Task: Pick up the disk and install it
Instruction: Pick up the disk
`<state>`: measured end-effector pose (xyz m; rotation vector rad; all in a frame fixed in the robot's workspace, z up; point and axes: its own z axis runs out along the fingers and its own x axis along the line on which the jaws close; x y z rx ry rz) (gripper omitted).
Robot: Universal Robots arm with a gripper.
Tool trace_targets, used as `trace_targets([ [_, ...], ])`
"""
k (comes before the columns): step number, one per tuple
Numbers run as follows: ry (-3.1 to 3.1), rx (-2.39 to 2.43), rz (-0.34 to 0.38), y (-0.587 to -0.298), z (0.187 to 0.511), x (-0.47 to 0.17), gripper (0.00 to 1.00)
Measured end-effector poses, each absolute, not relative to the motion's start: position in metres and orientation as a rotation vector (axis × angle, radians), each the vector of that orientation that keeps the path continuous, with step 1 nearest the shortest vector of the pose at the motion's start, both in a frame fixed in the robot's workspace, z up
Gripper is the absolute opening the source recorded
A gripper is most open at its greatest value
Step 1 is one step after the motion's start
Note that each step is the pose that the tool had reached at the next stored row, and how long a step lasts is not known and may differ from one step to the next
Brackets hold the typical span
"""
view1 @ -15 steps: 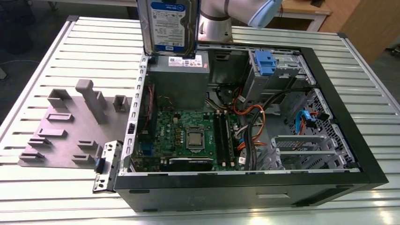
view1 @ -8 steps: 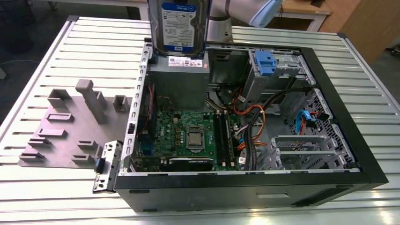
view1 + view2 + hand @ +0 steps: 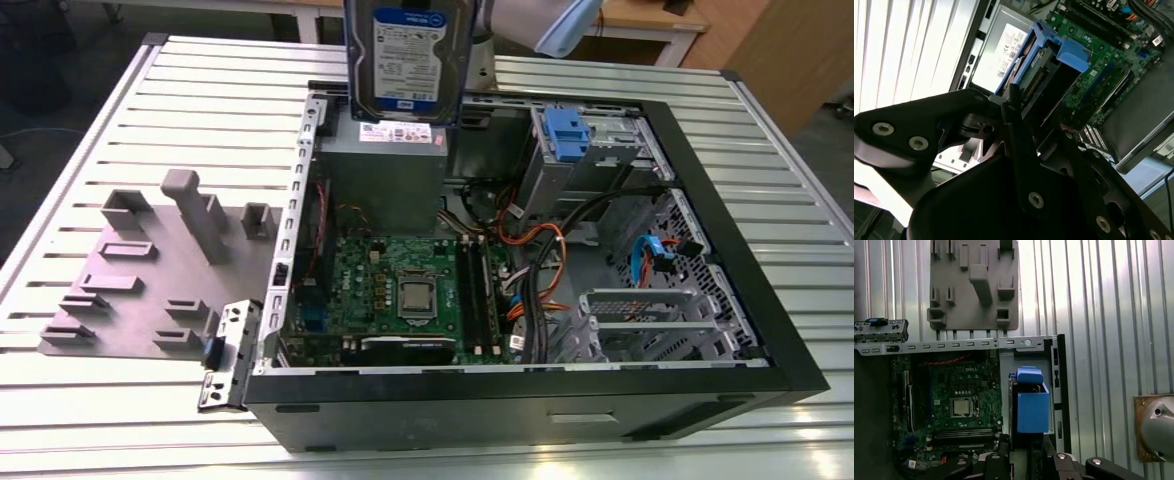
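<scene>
Hand clamps the disk upright above the case; exterior view shows its label.

Bright, even overhead light fills the exterior view: the slatted table reads pale with a mild sheen, while the open computer case holds soft shadow along its inner walls. In the second wrist view the slats burn out to white glare, and the gripper is a near-black silhouette. In the first wrist view glare streaks the slats beside the disk.
</scene>
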<state>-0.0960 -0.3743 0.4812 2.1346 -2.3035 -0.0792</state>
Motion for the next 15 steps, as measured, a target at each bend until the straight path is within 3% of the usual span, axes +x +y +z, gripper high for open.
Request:
trace_targets([
  [15,-2.303,2.134,-0.080,-0.374,0.481,-0.054,0.35],
])
